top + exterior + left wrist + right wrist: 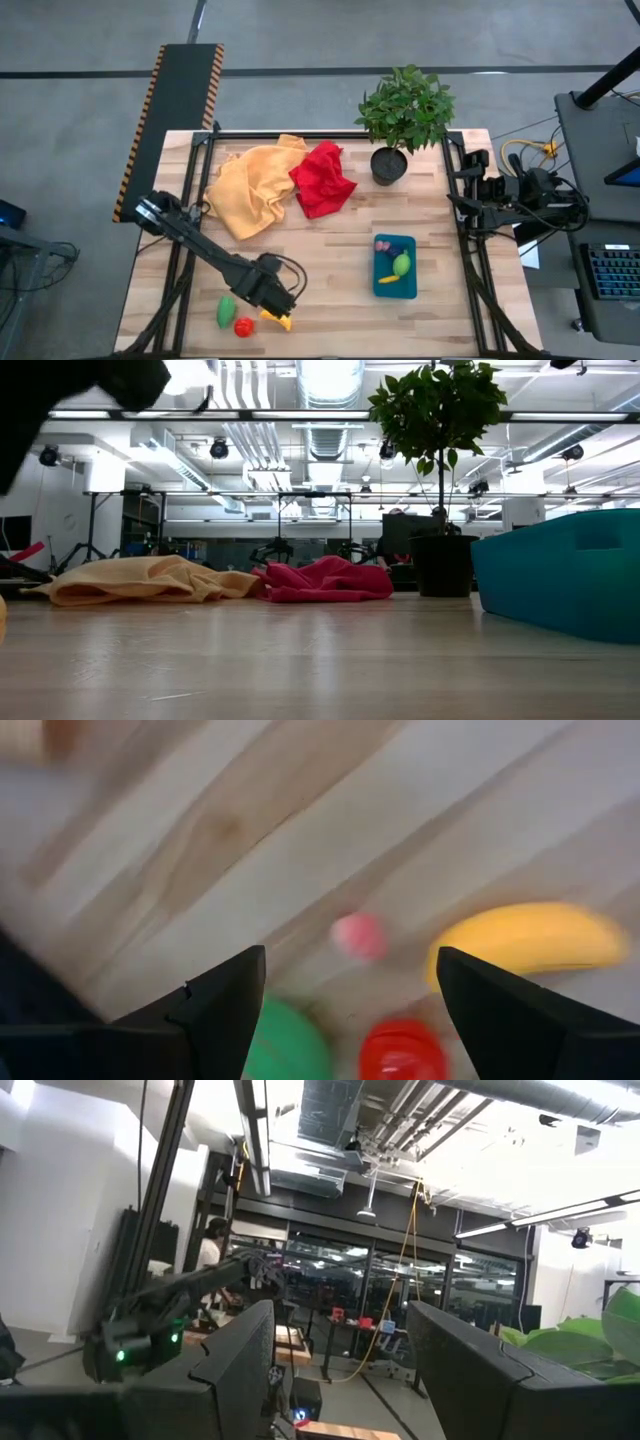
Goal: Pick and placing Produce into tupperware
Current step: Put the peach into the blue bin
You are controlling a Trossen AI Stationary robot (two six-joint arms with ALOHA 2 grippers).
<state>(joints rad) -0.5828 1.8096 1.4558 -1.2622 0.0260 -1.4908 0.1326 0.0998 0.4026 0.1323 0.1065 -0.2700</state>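
Pale wooden table (330, 270) in a ceiling-lit workshop; left gripper (350, 1010), fingers spread and empty, above a seemingly blurred banana (530, 938).

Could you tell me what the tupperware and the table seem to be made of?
The tupperware looks like smooth, opaque teal plastic: even colour, rounded corners, a soft sheen. The table appears to be pale wooden planks with visible grain and seams, probably sealed given its faint gloss.

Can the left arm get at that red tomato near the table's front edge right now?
Probably yes. The left gripper hangs open just above the red tomato, with nothing between them; the green piece and yellow banana lie close on either side, so they might get nudged.
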